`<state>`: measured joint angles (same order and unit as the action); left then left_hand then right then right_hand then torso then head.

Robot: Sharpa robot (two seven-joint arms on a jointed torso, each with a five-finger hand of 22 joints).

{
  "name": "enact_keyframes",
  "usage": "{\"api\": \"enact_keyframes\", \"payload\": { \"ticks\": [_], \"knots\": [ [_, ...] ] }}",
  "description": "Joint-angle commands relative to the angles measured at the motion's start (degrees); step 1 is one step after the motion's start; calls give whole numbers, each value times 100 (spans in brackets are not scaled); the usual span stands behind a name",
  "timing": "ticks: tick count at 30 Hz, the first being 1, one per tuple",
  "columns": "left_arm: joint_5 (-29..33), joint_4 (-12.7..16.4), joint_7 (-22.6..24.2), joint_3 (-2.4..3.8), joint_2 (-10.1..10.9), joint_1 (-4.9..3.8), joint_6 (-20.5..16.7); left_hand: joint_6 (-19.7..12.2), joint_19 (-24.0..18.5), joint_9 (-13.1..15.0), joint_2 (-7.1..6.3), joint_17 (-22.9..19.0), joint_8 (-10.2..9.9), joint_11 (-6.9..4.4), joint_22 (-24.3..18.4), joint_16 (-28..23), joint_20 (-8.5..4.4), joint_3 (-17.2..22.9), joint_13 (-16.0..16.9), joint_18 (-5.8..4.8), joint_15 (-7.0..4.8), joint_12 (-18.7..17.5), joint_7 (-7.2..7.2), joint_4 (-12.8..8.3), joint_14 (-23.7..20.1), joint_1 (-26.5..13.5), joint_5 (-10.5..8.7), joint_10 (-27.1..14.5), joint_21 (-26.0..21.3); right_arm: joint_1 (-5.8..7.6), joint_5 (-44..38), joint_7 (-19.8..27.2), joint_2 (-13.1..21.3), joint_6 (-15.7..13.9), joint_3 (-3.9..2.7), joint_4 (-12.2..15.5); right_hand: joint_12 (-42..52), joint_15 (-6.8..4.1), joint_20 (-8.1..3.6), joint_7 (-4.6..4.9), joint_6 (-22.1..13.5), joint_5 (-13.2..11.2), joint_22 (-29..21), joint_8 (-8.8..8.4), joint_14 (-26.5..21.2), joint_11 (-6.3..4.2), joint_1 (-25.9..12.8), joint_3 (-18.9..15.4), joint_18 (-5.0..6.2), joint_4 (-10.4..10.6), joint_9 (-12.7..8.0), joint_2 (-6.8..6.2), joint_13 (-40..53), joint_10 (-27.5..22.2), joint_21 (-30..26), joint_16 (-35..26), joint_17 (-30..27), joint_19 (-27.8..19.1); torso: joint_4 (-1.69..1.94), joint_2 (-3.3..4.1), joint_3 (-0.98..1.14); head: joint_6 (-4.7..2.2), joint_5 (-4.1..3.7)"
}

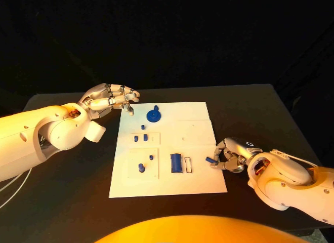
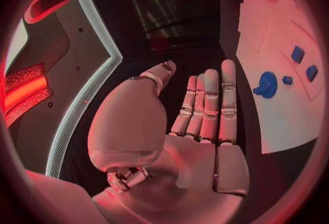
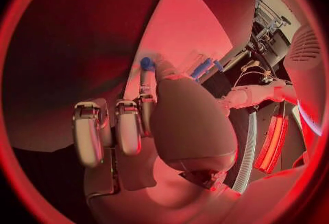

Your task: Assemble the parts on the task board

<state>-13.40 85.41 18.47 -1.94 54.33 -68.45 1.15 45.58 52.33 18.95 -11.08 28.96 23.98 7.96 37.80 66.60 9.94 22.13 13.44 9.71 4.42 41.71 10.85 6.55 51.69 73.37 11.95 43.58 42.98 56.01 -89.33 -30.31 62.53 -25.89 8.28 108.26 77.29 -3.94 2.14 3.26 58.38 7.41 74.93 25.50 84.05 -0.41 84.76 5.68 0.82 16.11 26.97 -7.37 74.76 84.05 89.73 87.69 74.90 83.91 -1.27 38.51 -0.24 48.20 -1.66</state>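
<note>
Task board (image 1: 200, 152) lies white and flat at mid-surface, long axis running away from the robot. Blue parts sit on its left half: a round part (image 1: 155, 116) at the far end, two small pegs (image 1: 140, 137) in a recessed panel, two more pegs (image 1: 145, 167) in a nearer panel, and a rectangular block (image 1: 176, 163) beside a narrow white slot (image 1: 188, 164).

Right hand (image 1: 233, 156) hovers at the board's right edge, level with the block. Its fingers pinch a small blue part (image 1: 210, 160), which projects leftward over the board edge; the right wrist view shows the blue tip (image 3: 146, 62) at the fingers' ends.

Left hand (image 1: 109, 98) hovers off the board's far left corner, just beside the round part. Left wrist view shows its fingers (image 2: 209, 106) straight and together, holding nothing.

Key relation: the slot and block lie directly left of the held part, near it. Judgement: the right hand is the one placed for an insertion there, with a short leftward travel.
</note>
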Motion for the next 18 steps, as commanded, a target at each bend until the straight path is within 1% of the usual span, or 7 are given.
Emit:
{"api": "enact_keyframes", "payload": {
  "ticks": [1, 3, 4, 6, 10, 13, 18],
  "knots": [
    [52, 21, 53, 3, 3, -2, 123, -33, 33, 3, 1, -8, 30, -15, -8, 23, 3, -21, 3, 78, -8, 23, 10, 2, -37, 76, -7, -39, -31, -78, -194, -352, -49, 547, 70, -104, -39, -51, -28, 2, 66, 184, 1507, -33, 500, -54, 418, 375, -82, -99, -307, 173, 905, 77, 27, -8, 1066, 609, 4, -4, -4, -5, -2],
    [52, 23, 50, 3, 8, -2, 132, -31, 35, 3, 9, -9, 31, -15, -9, 24, 2, -18, 3, 78, -8, 23, 10, 2, -38, 89, -7, -39, -33, -78, -259, -370, -73, 579, 70, -96, -32, -50, -27, 7, 76, 210, 1507, -47, 501, -52, 423, 469, -82, -101, -311, 119, 909, 80, 27, -6, 1070, 609, 2, -3, -6, -2, 6],
    [52, 24, 48, 3, 9, -2, 136, -28, 37, 4, 17, -10, 32, -15, -10, 24, 2, -14, 2, 77, -9, 24, 9, 1, -38, 102, -6, -39, -35, -78, -277, -377, -80, 583, 70, -91, -29, -47, -23, 12, 84, 244, 1507, -60, 502, -47, 393, 537, -82, -85, -315, 60, 911, 82, 27, -3, 1076, 609, 3, -3, -6, -3, 7],
    [52, 27, 43, 2, 12, -2, 148, -28, 37, 4, 17, -10, 32, -15, -10, 24, 2, -14, 2, 77, -9, 24, 9, 1, -38, 102, -6, -39, -35, -79, -307, -389, -90, 568, 70, -72, -24, -46, -23, 12, 120, 434, 1507, -80, 503, -47, 330, 805, -82, -62, -314, -68, 916, 87, 27, -3, 1078, 609, 2, 0, -4, -7, 13],
    [53, 32, 36, 2, 18, -2, 165, -23, 40, 5, 24, -11, 34, -15, -12, 24, 1, -10, 1, 77, -9, 24, 8, 0, -40, 117, -6, -40, -37, -78, -280, -399, -76, 420, 68, 16, -13, -52, -30, 5, 153, 822, 1507, -58, 505, -60, 201, 1265, -82, -118, -263, -254, 924, 100, 27, 1, 1088, 609, 2, 0, -4, -8, 15],
    [53, 34, 29, 1, 22, -2, 169, -18, 42, 6, 31, -12, 37, -16, -13, 24, 1, -6, 0, 77, -9, 24, 7, -1, -41, 133, -6, -40, -40, -63, -149, -387, -47, 284, 59, 129, 7, -63, -34, -9, 125, 1061, 1507, -12, 507, -64, 35, 1546, -82, -180, -193, -343, 933, 118, 27, 5, 1096, 609, 4, -2, -6, -9, 29],
    [80, 39, 11, -1, 26, -2, 165, -9, 49, 6, 53, -15, 40, -16, -16, 25, -1, 8, -4, 77, -11, 24, 6, -1, -42, 169, -3, -40, -45, 15, -26, -330, -29, 80, 44, 325, 45, -64, -40, -10, 92, 1127, 1507, 25, 511, -68, -99, 1696, -82, -220, -140, -381, 951, 140, 27, 14, 1111, 609, 1, -2, -5, -10, 30]
  ]
}}
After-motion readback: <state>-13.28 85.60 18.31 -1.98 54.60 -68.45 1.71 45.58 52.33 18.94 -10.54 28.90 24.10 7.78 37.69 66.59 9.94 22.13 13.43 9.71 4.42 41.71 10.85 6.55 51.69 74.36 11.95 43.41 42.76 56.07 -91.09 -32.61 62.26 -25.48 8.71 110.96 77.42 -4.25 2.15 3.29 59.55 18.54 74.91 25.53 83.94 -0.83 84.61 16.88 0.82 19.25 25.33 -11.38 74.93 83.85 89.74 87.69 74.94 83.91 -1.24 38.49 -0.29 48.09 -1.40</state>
